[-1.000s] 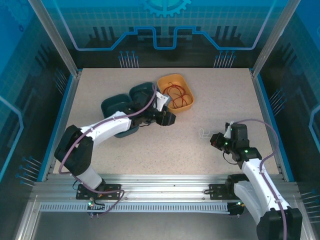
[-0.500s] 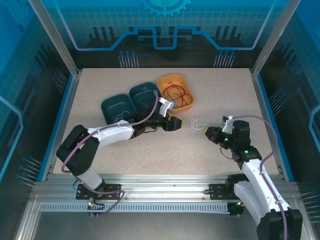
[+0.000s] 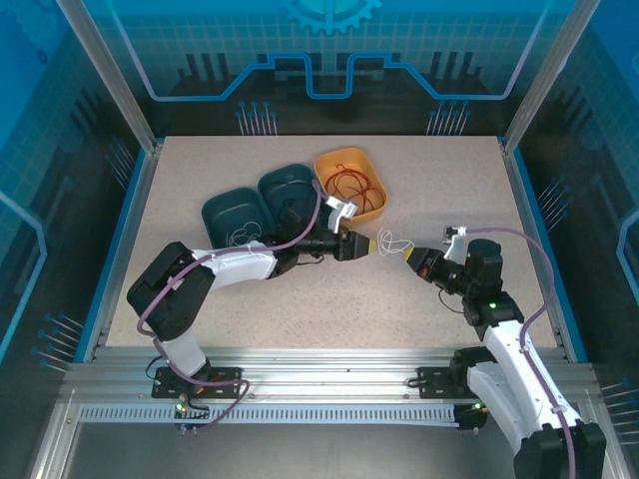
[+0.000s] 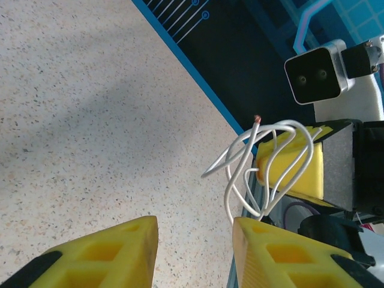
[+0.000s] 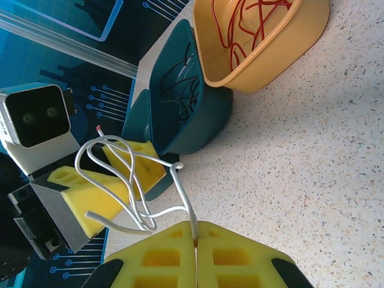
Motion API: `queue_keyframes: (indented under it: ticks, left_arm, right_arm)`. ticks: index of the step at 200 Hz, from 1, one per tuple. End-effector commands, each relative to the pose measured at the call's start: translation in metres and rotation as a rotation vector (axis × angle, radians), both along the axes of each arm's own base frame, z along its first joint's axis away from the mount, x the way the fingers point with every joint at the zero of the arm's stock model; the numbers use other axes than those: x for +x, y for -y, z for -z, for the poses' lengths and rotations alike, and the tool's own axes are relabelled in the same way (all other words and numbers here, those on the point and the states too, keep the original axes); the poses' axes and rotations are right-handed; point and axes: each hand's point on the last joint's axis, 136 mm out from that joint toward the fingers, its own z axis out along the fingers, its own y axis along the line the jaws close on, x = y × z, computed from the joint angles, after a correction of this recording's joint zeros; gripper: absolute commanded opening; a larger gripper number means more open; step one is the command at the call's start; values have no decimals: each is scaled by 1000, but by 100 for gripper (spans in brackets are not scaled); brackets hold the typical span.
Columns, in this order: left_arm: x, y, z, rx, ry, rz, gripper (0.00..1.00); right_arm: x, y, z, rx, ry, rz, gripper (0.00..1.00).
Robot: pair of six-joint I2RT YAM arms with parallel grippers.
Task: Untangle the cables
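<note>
Tubs, 3: orange plastic tub [image 5: 270,60] holds red cable [image 5: 252,18]; two teal plastic tubs [image 3: 222,212] [image 3: 285,182], one with black cable [image 5: 180,78]. Right gripper [image 5: 196,231] pinches whitish cable [image 5: 120,162]; left gripper [image 4: 195,225] parted, empty.

The light was bright and even from above. A soft shadow lay on the table [image 4: 90,150] ahead of the left end effector [image 4: 195,225]; its fingers [image 4: 102,258] looked slightly blurred.

Two teal trays [image 3: 216,210], one orange tray [image 3: 374,208]; cables [image 5: 183,198] three colours.
</note>
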Motion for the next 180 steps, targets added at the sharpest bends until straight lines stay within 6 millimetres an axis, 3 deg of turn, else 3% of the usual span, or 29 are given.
queue_keyframes:
  ticks: [1,180]
  left_arm:
    - [-7,12,-10,-31,10,53,38]
    - [-12,24,-12,-102,-50,64,39]
  right_arm:
    - [-1,-7,-11,18,37,-26,8]
    - [2,-9,-10,0,44,-26,8]
